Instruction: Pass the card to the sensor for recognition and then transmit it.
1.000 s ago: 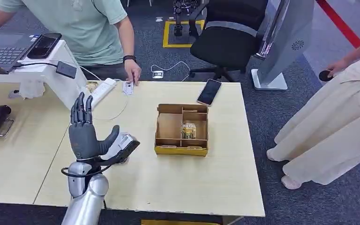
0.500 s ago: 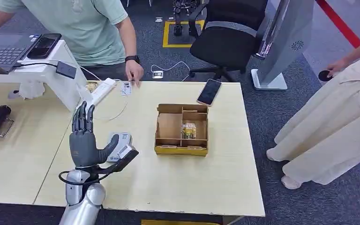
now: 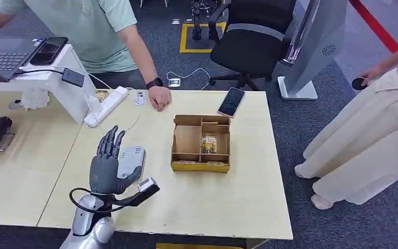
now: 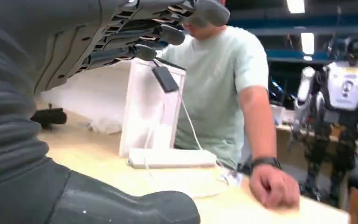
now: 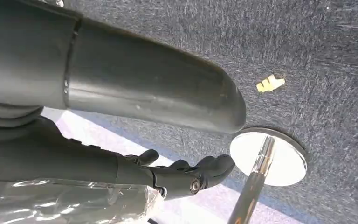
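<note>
Table [image 3: 197, 207] pale wood, blue carpet [image 3: 342, 228] around; left hand [image 3: 106, 163] spread, empty.

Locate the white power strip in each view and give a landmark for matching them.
Head view: the power strip lies far left on the table, beside the white stand.
Left wrist view: centre, at the stand's foot.
Right wrist view: not in it; carpet.
Shared landmark: the person's hand resting on the table.
</note>
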